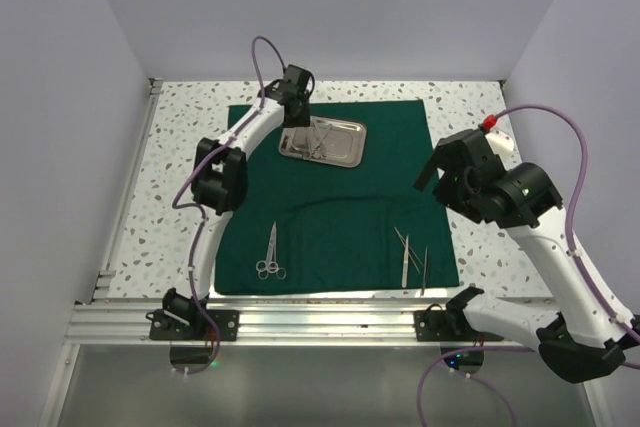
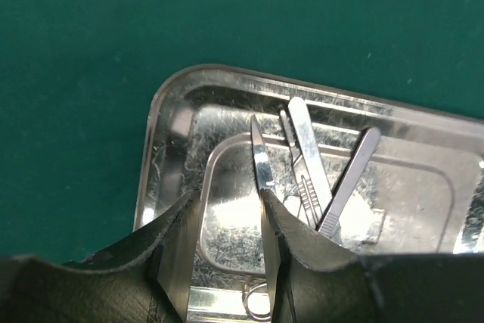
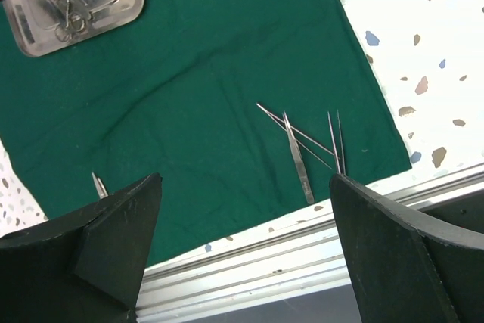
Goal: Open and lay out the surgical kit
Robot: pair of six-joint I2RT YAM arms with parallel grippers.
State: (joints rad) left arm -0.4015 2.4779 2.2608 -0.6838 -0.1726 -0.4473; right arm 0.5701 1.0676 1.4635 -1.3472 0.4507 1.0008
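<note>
The dark green cloth lies spread flat on the table. The steel tray sits on its far part and holds several slim silver instruments. My left gripper hovers over the tray's left end, its jaws open around bare tray floor; a pointed instrument lies right along the right finger. Ring-handled scissors lie on the cloth at the near left. Tweezers and thin probes lie at the near right. My right gripper is wide open and empty, raised over the cloth's right edge.
The speckled white table surrounds the cloth. An aluminium rail runs along the near edge, seen also in the right wrist view. White walls enclose the left, back and right sides. The tray also shows in the right wrist view.
</note>
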